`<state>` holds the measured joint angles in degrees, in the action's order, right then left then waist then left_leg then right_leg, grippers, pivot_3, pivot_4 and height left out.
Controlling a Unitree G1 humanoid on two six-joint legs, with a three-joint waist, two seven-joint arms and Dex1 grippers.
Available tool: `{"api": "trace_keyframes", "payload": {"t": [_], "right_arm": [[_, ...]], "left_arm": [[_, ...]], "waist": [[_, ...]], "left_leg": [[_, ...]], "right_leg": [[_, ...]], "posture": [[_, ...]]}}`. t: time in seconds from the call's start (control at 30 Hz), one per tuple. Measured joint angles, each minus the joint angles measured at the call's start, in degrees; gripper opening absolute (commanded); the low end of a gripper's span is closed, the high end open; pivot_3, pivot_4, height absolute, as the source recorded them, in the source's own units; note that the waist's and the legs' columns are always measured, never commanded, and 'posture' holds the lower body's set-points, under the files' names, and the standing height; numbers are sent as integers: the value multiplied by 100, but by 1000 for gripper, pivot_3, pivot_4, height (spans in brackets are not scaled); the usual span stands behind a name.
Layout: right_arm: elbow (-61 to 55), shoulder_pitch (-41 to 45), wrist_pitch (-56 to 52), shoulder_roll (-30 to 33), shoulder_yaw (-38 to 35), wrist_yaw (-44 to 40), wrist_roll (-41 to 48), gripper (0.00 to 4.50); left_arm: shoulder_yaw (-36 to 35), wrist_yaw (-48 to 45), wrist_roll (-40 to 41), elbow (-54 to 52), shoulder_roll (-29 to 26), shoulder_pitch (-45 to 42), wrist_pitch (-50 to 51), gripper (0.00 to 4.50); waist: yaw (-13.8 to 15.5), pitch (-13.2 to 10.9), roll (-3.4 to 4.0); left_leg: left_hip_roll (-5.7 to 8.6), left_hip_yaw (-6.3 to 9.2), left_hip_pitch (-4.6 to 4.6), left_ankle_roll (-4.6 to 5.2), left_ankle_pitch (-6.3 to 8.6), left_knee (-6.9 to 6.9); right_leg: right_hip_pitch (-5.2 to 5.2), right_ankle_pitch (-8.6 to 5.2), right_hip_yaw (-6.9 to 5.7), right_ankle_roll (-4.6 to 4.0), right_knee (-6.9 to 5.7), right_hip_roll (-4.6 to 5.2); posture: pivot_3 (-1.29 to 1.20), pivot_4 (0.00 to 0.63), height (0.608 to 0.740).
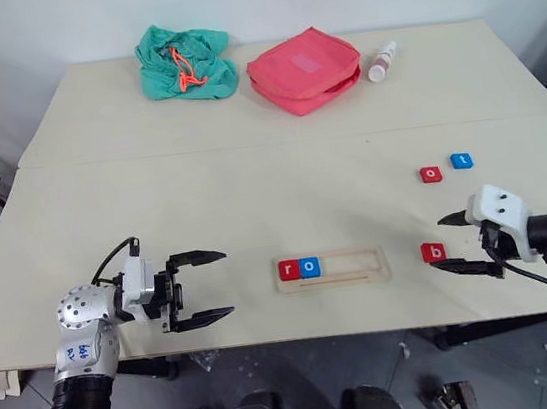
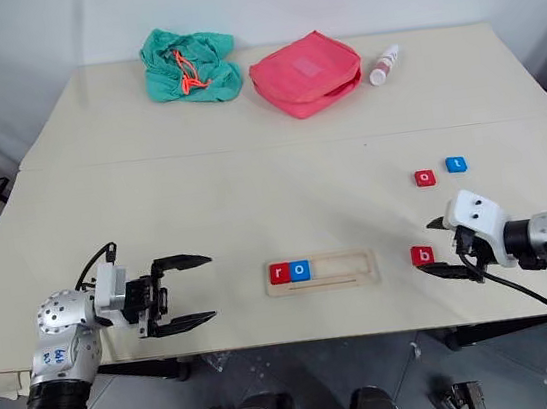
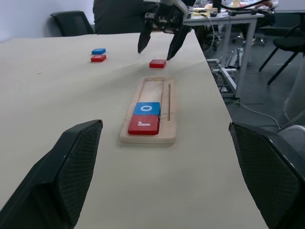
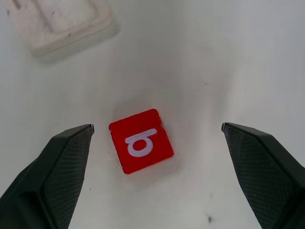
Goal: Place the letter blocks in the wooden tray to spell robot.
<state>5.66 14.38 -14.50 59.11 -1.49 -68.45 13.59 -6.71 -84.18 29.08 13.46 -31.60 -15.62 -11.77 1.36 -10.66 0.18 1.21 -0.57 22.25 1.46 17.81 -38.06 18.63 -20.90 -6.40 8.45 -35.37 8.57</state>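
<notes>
Letter blocks first: the red b [image 4: 141, 140] is nearest to me, flat on the table [image 1: 203, 204] just right of the wooden tray [image 1: 362, 266], sitting between my right gripper [image 1: 450, 242] fingers, which are spread wide and holding nothing. My guess is it's light, rigid and a bit slick, so I'd pinch it across two opposite edges since it's so thin. My left gripper [image 1: 209, 287] hangs open and empty, left of the tray. The red r [image 1: 288, 270] and blue o [image 1: 309, 267] already sit at the tray's left end. Farther back on the right: a red o [image 1: 431, 175] and blue t [image 1: 461, 161], side by side, white lowercase letters.
</notes>
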Motion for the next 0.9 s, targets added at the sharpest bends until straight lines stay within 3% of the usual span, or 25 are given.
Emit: {"api": "trace_keyframes", "payload": {"t": [0.17,0.27,0.5,0.7,0.9], "right_arm": [[366,373,229,0,369,-331,-305,4488],[446,492,348,0,435,-395,-442,3948],[402,484,434,-2,468,-360,-466,1492],[30,519,-99,-38,395,-115,-368,1461],[-1032,1140,-1121,-6,467,-206,-196,1461]], "left_arm": [[-22,82,20,-195,-28,194,42,4500],[-40,122,22,-246,-57,269,51,4500],[-163,156,75,-378,-105,323,62,4500],[-169,-23,81,-131,-109,184,16,4500],[-93,-178,-27,382,-110,-180,-212,4500]], "waist": [[-4,0,0],[-9,0,0],[-6,0,0],[-6,-2,3],[-12,-3,5]], "left_leg": [[-2,1,2,-1,0,-2],[-2,0,2,-1,0,-2],[-2,1,1,-1,0,-4],[-2,0,1,-1,0,-4],[-3,3,3,-2,0,-2]], "right_leg": [[-1,0,-5,0,5,-1],[-1,0,-5,0,5,-1],[-4,0,-5,0,6,-1],[-3,0,-6,0,6,-1],[1,0,-7,0,5,-2]], "posture": [[0,150,740],[0,150,740],[0,150,740],[0,150,740],[0,150,740]]}}
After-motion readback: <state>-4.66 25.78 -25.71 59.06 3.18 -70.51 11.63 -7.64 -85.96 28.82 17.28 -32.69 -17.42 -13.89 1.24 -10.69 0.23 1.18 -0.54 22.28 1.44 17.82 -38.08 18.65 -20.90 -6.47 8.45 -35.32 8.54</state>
